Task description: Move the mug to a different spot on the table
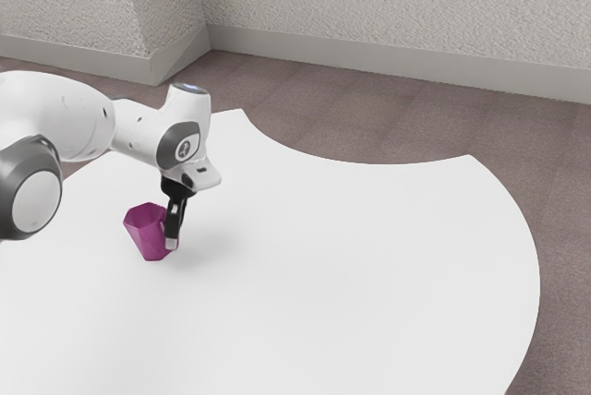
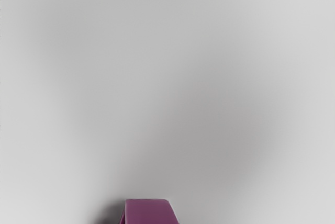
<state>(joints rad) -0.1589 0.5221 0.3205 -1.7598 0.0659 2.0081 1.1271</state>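
Here the gripper comes down from above onto the mug, a purple faceted cup that narrows toward its base. The arm reaches in from the mug's side toward the exterior view's left. One dark finger runs down the outside of the mug's wall on the side toward the exterior view's right. Its partner seems to sit outside the cup too, so the jaws look set on the handle there, though the angle makes this hard to confirm. A pinch on the handle suits this cup. Its body is probably too wide for the jaws to span, and the handle is open to a hand coming straight down.

The mug is at the white table, with its mouth leaning a little toward the exterior view's left. Its faint shadow falls on the table just beside the base, toward the exterior view's right. In the wrist view the mug shows as a purple block right under the hand, with plain table beyond it.

The step in hand is, I judge, the grasp. The table is bare and wide on the mug's side toward the exterior view's right, so a set-down spot is easy to find. The risk is the cup swinging or slipping in a grip on the handle.
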